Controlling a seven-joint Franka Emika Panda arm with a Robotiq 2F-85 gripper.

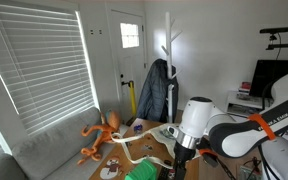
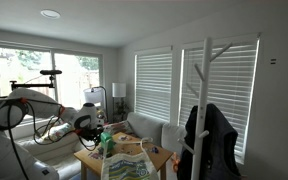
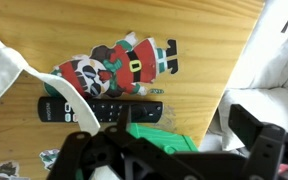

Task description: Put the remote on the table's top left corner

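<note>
In the wrist view a black remote (image 3: 99, 108) lies flat on the brown wooden table (image 3: 204, 50), just below a flat Santa-and-panda figure (image 3: 119, 60). My gripper (image 3: 169, 128) hangs above the table, open and empty. Its left finger stands over the remote's middle and its right finger is out past the table's edge. A green block (image 3: 164, 140) lies right below the remote, between the fingers. In both exterior views the gripper (image 1: 182, 152) (image 2: 90, 126) hovers over the low table (image 1: 156, 152) (image 2: 129, 158). The remote is too small to make out there.
A white cloth (image 3: 4, 60) covers the table's left part in the wrist view. Pale fabric (image 3: 279, 60) lies beyond the table's right edge. An orange octopus toy (image 1: 102, 135) sits on the grey sofa. A coat rack with a dark jacket (image 1: 156, 90) stands behind the table.
</note>
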